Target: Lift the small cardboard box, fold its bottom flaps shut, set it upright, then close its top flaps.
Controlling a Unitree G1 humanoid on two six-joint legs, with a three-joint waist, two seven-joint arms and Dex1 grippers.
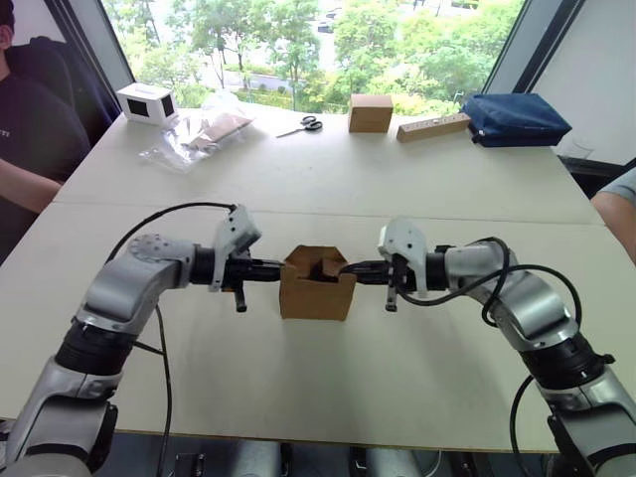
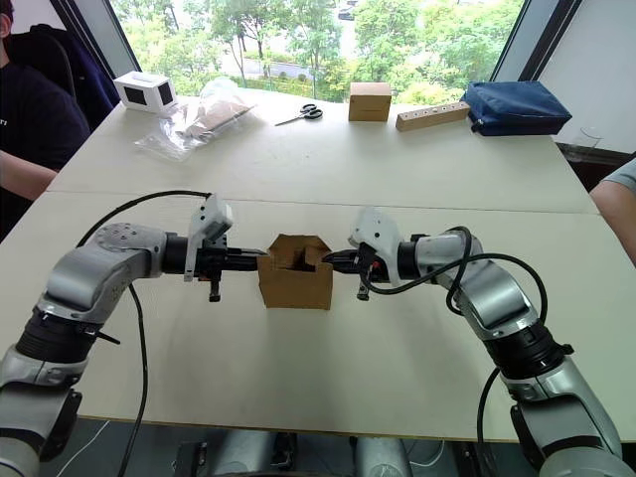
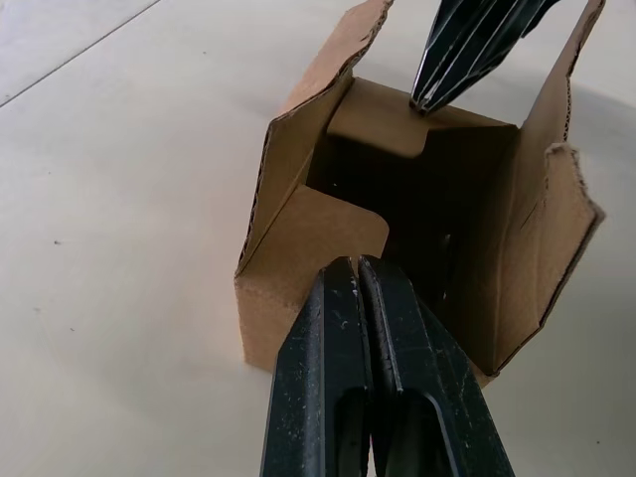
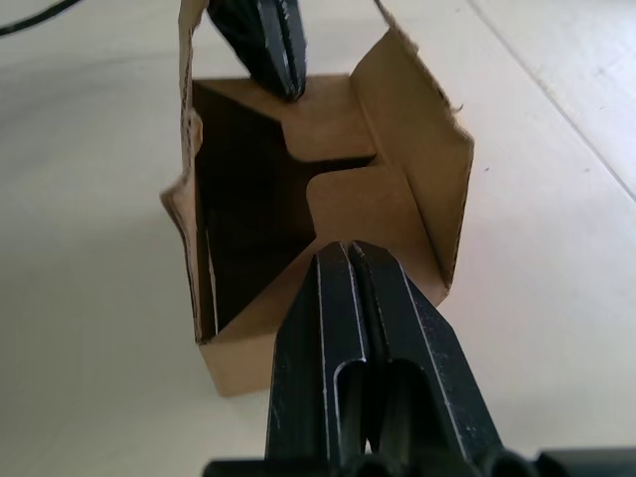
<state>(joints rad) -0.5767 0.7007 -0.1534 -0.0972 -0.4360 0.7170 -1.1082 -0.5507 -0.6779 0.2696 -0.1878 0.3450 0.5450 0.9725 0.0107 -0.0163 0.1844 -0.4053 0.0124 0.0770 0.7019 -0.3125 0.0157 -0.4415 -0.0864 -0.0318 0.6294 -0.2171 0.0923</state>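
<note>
The small cardboard box (image 1: 316, 296) stands upright at the middle of the table with its top open. Its two long flaps stick up, and its two short end flaps (image 3: 333, 231) (image 4: 363, 204) are bent inward over the opening. My left gripper (image 1: 281, 268) is shut, and its tip (image 3: 356, 263) rests on the left end flap. From the other side, my right gripper (image 1: 348, 268) is also shut, with its tip (image 4: 348, 248) on the right end flap. Neither holds anything.
Along the far edge of the table lie a white box (image 1: 147, 102), a plastic bag (image 1: 199, 134), scissors (image 1: 301, 125), a squarer brown box (image 1: 370, 112), a tan socket bar (image 1: 433, 127) and a blue bag (image 1: 515, 119). A person (image 1: 30, 129) sits at left; an arm (image 1: 616, 204) shows at right.
</note>
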